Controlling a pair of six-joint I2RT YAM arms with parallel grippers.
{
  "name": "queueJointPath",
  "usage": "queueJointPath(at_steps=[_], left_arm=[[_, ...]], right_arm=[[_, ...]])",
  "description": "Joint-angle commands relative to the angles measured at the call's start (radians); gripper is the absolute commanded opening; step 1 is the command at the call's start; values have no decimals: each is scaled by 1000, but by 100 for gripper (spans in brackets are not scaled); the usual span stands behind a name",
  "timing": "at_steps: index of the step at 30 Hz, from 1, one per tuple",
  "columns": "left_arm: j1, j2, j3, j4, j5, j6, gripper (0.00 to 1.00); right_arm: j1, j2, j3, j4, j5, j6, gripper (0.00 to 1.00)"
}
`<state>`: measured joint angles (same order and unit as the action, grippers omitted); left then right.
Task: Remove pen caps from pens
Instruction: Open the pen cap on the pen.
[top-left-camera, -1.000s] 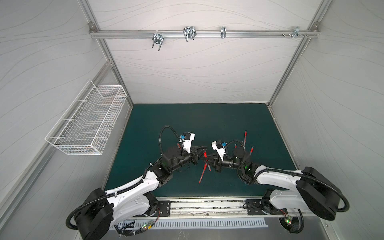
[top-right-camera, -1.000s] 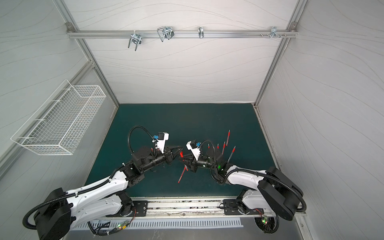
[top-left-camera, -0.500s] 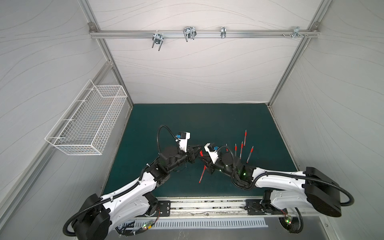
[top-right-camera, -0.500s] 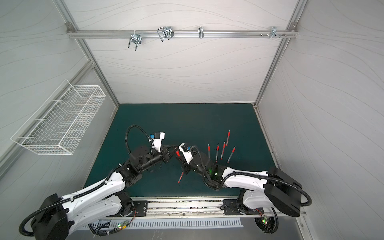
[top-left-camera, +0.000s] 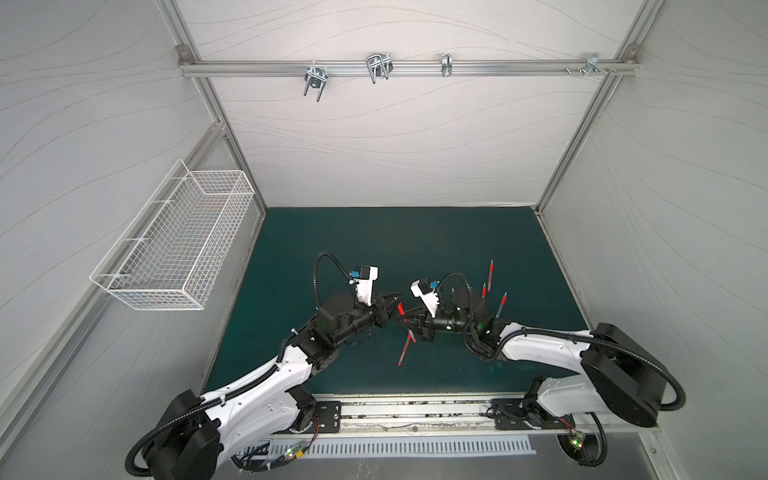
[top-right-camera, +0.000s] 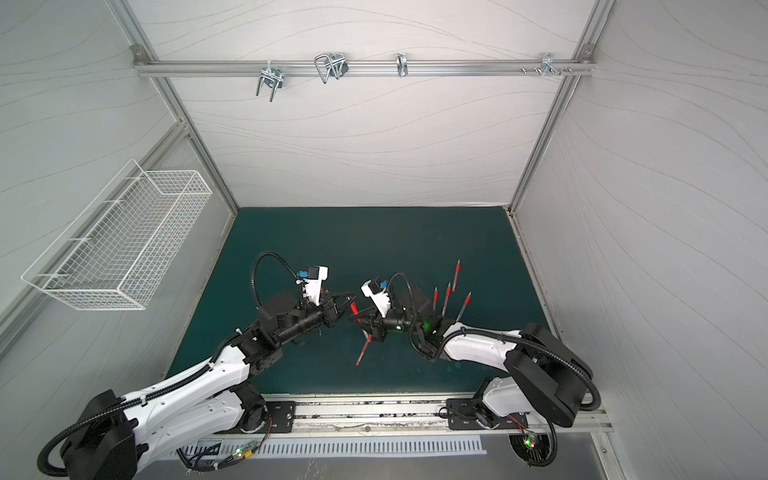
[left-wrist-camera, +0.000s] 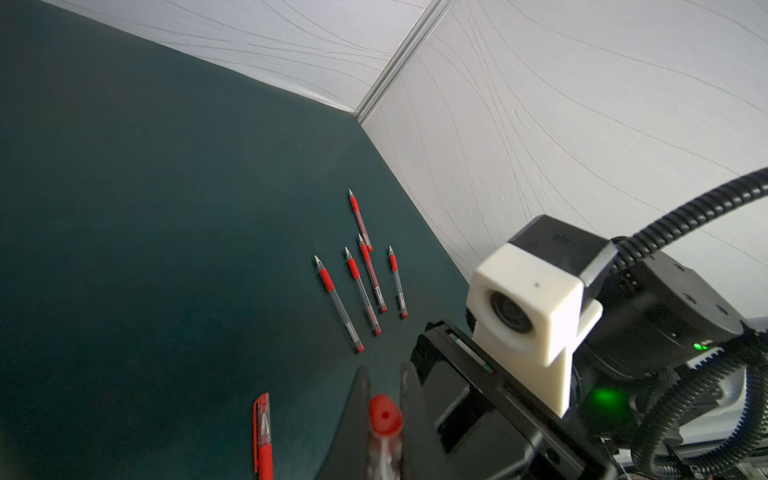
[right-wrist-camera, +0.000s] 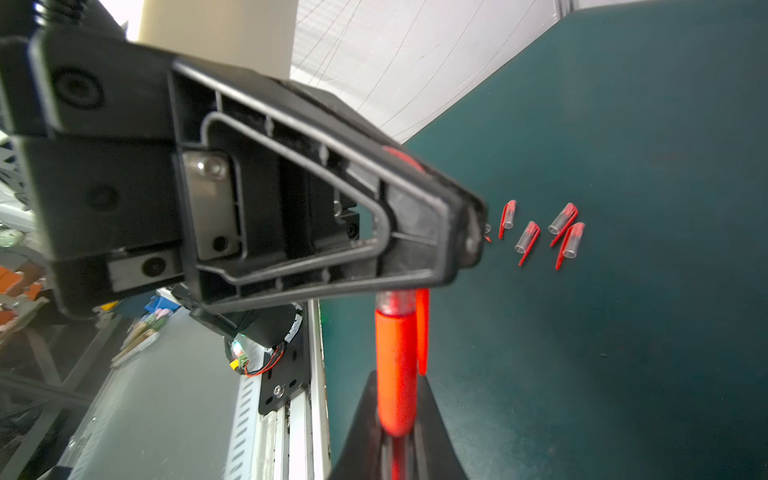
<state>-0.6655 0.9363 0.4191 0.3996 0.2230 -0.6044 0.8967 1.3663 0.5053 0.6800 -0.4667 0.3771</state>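
**One pen held between two grippers**

The held pen (right-wrist-camera: 395, 357) is thin, with a fat red grip part and a see-through grey body. A short red held cap (left-wrist-camera: 384, 415) with a round top is seen at its tip end. The cap's long clip runs along beside the red grip. Whether the cap is still pushed on cannot be told.

The left gripper (top-left-camera: 394, 308) is closed down narrow on the held cap, with one finger on each side. The right gripper (right-wrist-camera: 397, 376) is closed down narrow on the held pen, near where the red grip ends. The held pen is lifted above the green tabletop (top-left-camera: 374, 249).

Just beside the held pen, on the side nearer the robot's base, a capped pen (top-left-camera: 404, 348) is laid flat on the tabletop. In both top views its upper end is hidden under the right gripper.

Past the held pen, on the right gripper's side, five bare pens (left-wrist-camera: 338, 303) are laid near each other. They are pointed much the same way. A grey tip, a red grip and a red end plug are seen on each.

Past the held pen, on the left gripper's side, loose caps (right-wrist-camera: 528, 241) are laid close together. Four are seen whole. A fifth is half hidden behind a finger of the left gripper. Each is clear at the mouth and red at the top.
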Motion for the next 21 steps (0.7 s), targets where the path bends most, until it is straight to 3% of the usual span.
queueJointPath(at_steps=[1,5,7,12,16,21], left_arm=[[36,-39,14,71,-87,17,0],[40,-40,14,68,-92,14,0],[42,-40,11,68,-95,12,0],[49,-45,8,68,-98,5,0],[54,-51,5,68,-100,3,0],[56,-65,-1,69,-104,3,0]], right_arm=[[22,-18,-25,-123,65,8,0],[199,-75,-17,-229,479,-114,0],[258,-81,-14,-240,626,-128,0],[317,-48,14,-288,820,-124,0],[296,-34,2,-236,670,-121,0],[137,-42,-18,-188,214,-70,0]])
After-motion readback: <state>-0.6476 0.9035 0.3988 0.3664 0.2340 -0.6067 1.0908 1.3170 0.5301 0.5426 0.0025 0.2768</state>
